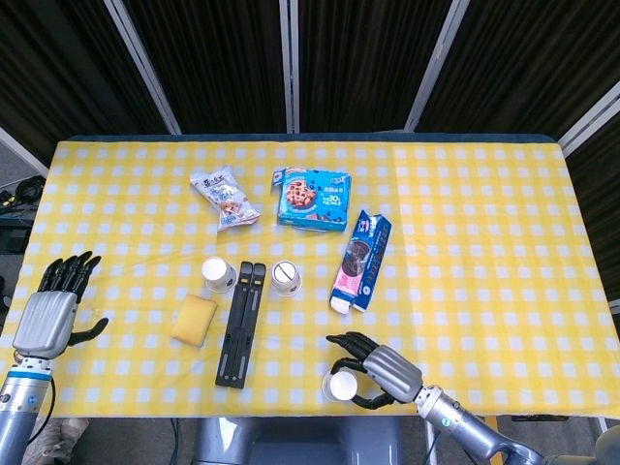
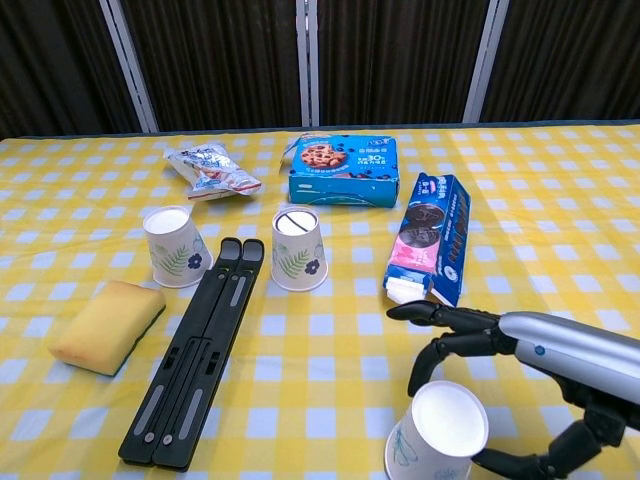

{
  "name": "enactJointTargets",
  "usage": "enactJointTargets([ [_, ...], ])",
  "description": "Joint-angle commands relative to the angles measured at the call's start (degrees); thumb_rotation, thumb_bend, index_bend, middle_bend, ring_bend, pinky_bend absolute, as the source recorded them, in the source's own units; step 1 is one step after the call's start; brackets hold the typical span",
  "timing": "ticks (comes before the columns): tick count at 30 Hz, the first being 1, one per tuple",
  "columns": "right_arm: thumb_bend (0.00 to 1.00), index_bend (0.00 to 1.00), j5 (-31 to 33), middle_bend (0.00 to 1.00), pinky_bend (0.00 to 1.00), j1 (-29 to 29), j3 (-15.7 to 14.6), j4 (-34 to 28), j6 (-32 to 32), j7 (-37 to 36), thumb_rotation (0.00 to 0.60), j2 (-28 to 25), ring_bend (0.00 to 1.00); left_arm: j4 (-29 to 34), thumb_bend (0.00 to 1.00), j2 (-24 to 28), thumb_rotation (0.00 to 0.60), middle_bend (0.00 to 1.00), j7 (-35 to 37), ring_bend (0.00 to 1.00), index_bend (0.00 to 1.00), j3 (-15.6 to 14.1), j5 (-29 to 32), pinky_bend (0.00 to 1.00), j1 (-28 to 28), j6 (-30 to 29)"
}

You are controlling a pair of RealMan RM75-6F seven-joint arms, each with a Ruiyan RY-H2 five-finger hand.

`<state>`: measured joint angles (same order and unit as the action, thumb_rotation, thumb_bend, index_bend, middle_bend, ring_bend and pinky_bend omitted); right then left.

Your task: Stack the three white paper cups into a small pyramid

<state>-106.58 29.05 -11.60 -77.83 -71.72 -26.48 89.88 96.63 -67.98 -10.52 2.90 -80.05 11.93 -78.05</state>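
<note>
Chest view is showing the right hand [image 2: 500, 390] wrapping around a white paper cup [image 2: 436, 433] at the near edge of the table [image 2: 560, 200]: the fingers [image 2: 450, 330] are curving over the cup's far side while the thumb [image 2: 530, 462] is reaching in under its near side, so the cup is sitting in a loose grip and tilting slightly toward the palm, its white base facing up. In the head view the same right hand [image 1: 373, 373] is cradling the cup [image 1: 340, 386] just at the front table edge, right of the black folding stand [image 1: 240, 323].

The other two cups are standing upside down further back, one [image 2: 173, 245] on the left of the stand [image 2: 200, 345] and one [image 2: 298, 248] on its right, both just beside its far end and well apart from the held cup.

The left hand [image 1: 50, 308] is appearing only in the head view, hanging at the table's left edge with its fingers spread and straight, holding nothing.

A yellow sponge [image 2: 107, 325] is lying left of the stand. A blue cookie box [image 2: 343, 169], a snack bag [image 2: 208, 170] and a blue biscuit packet [image 2: 433, 250] are lying beyond.
</note>
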Motion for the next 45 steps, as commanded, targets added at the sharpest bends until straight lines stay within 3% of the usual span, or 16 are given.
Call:
enactJointTargets([
  [1,0.26,0.43,0.3,0.00,0.00,0.2,0.4,-1.2,-0.3,0.5,0.600,-0.9,0.00,0.0,0.24,0.0,0.600,0.00,-0.1,0.00,0.00,0.0,0.1,0.00,0.0,0.1],
  [6,0.26,0.43,0.6,0.00,0.00,0.9,1.5,-4.8,-1.2,0.7,0.600,-3.9,0.00,-0.1,0.24,0.1,0.600,0.00,0.2,0.00,0.00,0.2,0.3,0.00,0.0,0.2],
  [12,0.26,0.43,3.1,0.00,0.00,1.6,4.8,-10.5,-1.5,5.1,0.600,-7.9,0.00,-0.1,0.24,0.2,0.600,0.00,0.5,0.00,0.00,0.3,0.4,0.00,0.0,0.2],
  [19,0.26,0.43,8.0,0.00,0.00,3.0,8.4,-12.9,2.1,8.5,0.600,-8.3,0.00,-0.4,0.24,0.4,0.600,0.00,1.3,0.00,0.00,0.7,1.1,0.00,0.1,0.7],
  [35,0.26,0.43,20.0,0.00,0.00,8.2,17.8,-10.8,11.2,13.4,0.600,-3.7,0.00,-1.1,0.24,0.5,0.600,0.00,2.3,0.00,0.00,0.8,1.8,0.00,0.6,2.1],
  [45,0.26,0.43,24.5,0.00,0.00,9.9,19.8,-8.2,14.6,14.7,0.600,-1.8,0.00,-1.3,0.24,0.5,0.600,0.00,2.6,0.00,0.00,0.9,2.2,0.00,0.7,2.6],
])
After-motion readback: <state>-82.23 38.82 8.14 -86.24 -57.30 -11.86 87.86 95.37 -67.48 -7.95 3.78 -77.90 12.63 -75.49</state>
